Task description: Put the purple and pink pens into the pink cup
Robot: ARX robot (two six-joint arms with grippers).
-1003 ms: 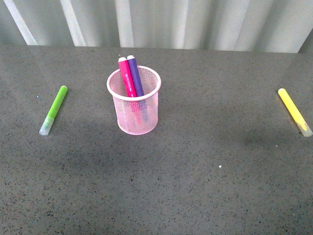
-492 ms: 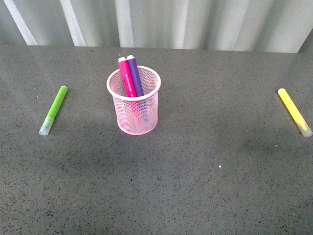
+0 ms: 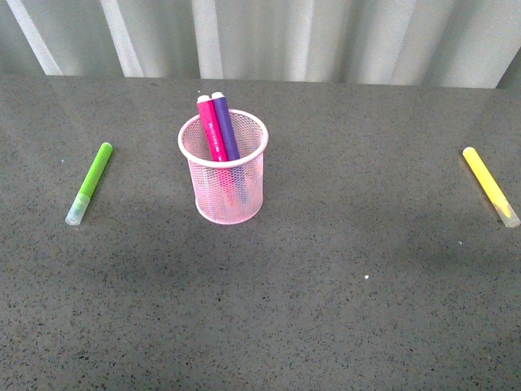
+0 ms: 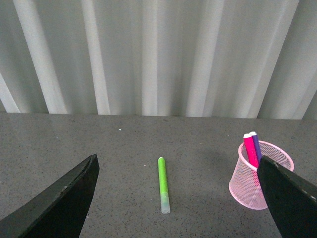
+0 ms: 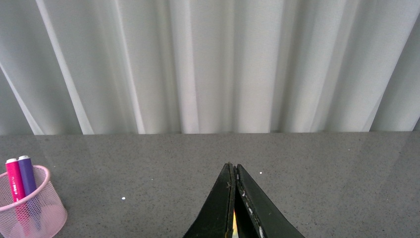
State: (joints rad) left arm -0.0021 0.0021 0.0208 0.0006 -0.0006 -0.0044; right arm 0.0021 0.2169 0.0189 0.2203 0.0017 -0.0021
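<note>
Pink cup (image 3: 223,167) holds pink pen (image 3: 211,129) and purple pen (image 3: 225,125); left gripper (image 4: 176,198) jaws apart, right gripper (image 5: 233,198) jaws together, cup off beside both.

My front camera looked down on the bench (image 3: 342,309) from close above. Both wrist cameras sat low, facing the curtain (image 4: 148,54). All three views shared the pink cup (image 3: 224,183).
</note>
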